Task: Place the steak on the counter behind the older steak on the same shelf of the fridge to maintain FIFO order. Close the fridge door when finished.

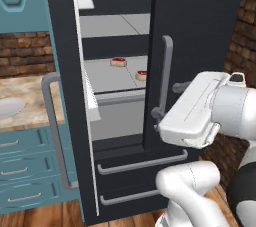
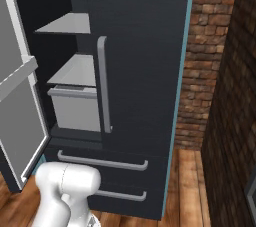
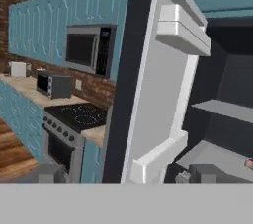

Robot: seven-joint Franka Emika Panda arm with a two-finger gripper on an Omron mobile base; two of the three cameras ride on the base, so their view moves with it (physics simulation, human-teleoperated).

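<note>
Two steaks lie on the shelf (image 1: pixel 107 78) inside the fridge (image 1: pixel 200 21): one steak (image 1: pixel 118 62) farther back left, the other steak (image 1: pixel 142 75) nearer and right, apart. Left door open, right door shut. Arm raised before the right door, forearm level, hand facing the open left door. Gripper (image 3: pixel 118 176) tips barely visible at frame bottom; finger spread cannot be told. Counter (image 1: pixel 25 101) lies left.

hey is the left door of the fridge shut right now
No. In the left base view the fridge's left door stands swung open, and two steaks lie on the shelf inside.
</note>
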